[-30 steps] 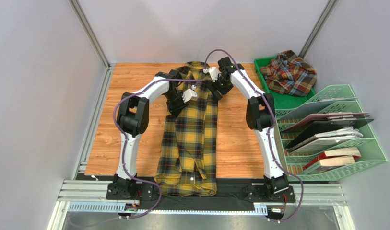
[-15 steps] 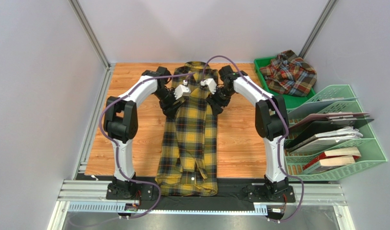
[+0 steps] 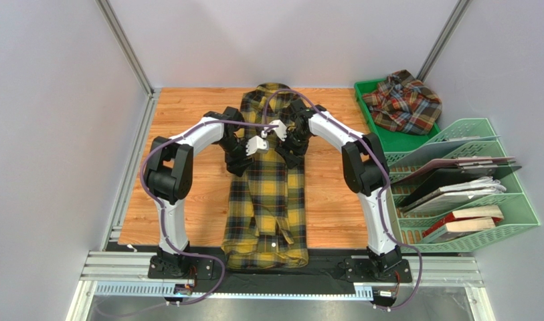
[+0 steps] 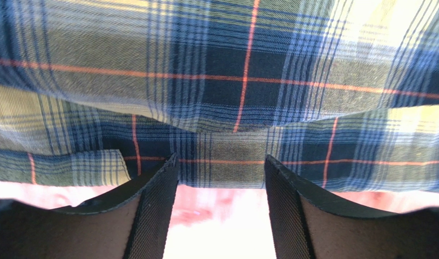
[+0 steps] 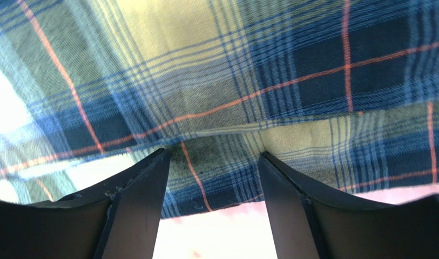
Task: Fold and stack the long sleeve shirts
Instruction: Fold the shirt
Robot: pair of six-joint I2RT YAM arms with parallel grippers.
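Observation:
The yellow and black check long sleeve shirt (image 3: pixel 267 194) lies lengthwise down the middle of the table, folded narrow, collar at the far end and hem at the near edge. My left gripper (image 3: pixel 257 144) and right gripper (image 3: pixel 279 130) hover close together over its chest. In the left wrist view the left gripper (image 4: pixel 221 159) is open, with the shirt's edge (image 4: pixel 227 172) just past the fingertips. The right gripper (image 5: pixel 213 154) is open too, and a fabric edge (image 5: pixel 216 189) lies between its fingers. The rust-red shirt (image 3: pixel 405 101) sits crumpled in the green tray (image 3: pixel 390 138) at the far right.
A green file rack (image 3: pixel 485 231) holding clipboards and books stands along the right edge, near the right arm's base. Metal frame posts rise at the two far corners. Wooden tabletop (image 3: pixel 187 194) shows either side of the yellow shirt.
The left gripper has opened. Both grippers have drawn together and moved nearer along the shirt, the right one coming in from the collar. The shirt's top now lies spread a little wider.

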